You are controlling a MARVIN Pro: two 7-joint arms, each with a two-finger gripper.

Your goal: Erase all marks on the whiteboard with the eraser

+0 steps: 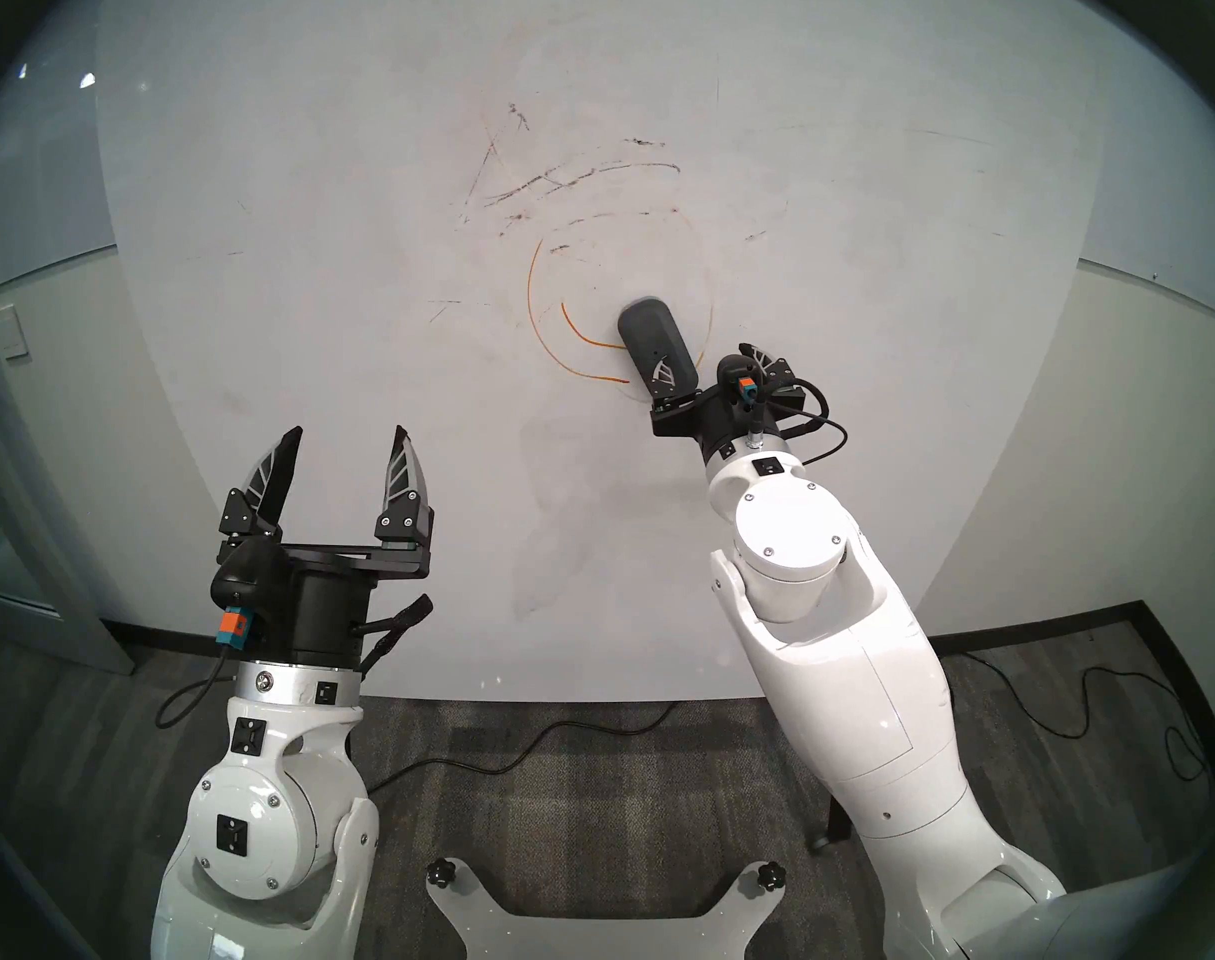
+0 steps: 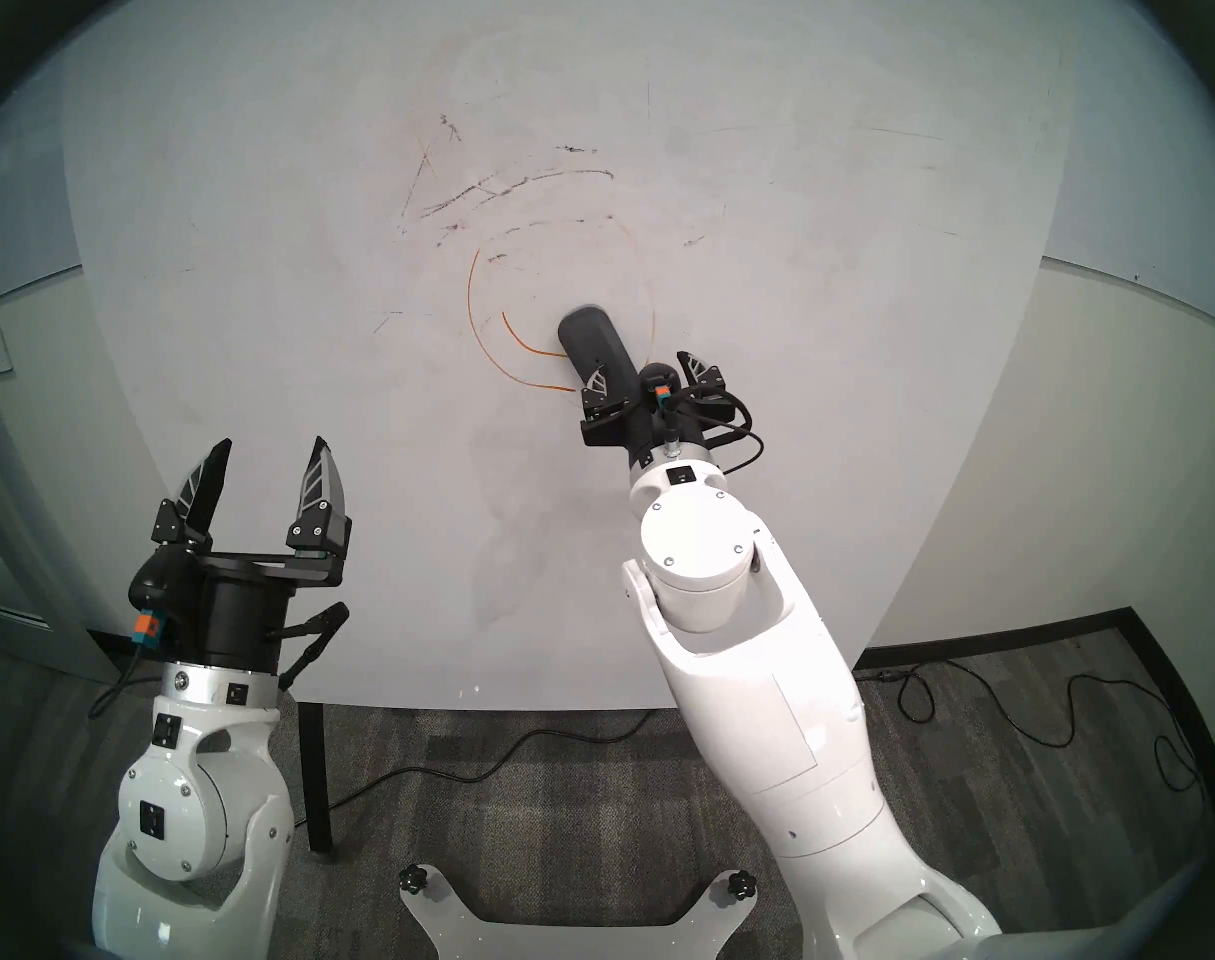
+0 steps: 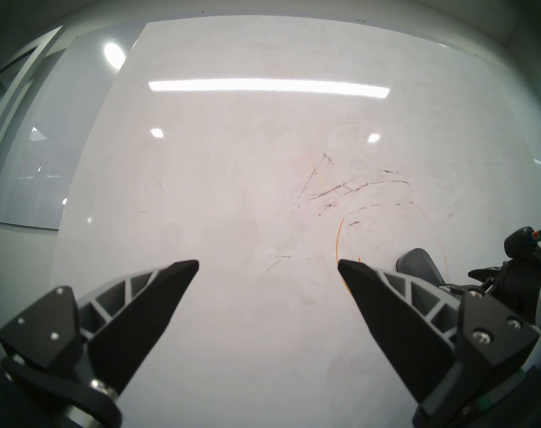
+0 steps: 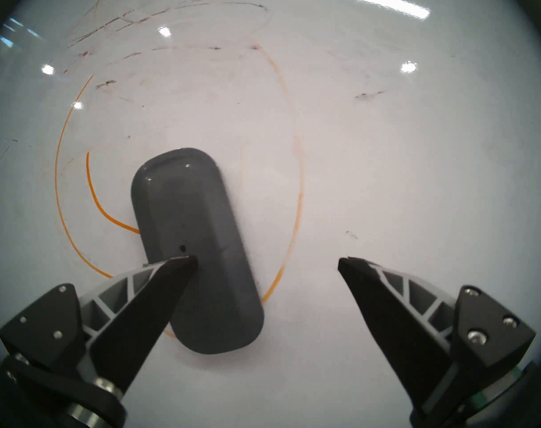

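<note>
The whiteboard fills the view ahead. On it are orange marks: part of an oval outline and a curved mouth line, with scratchy black streaks above them. The dark grey eraser lies on the board inside the oval, covering the right end of the mouth line. My right gripper is open at the eraser's near end. In the right wrist view one finger overlaps the eraser while the other stands well to its right. My left gripper is open and empty over the board's lower left.
A black board leg stands on the grey carpet, where black cables run under the board and off to the right. A light switch is on the left wall. The robot's white base plate sits at the bottom centre.
</note>
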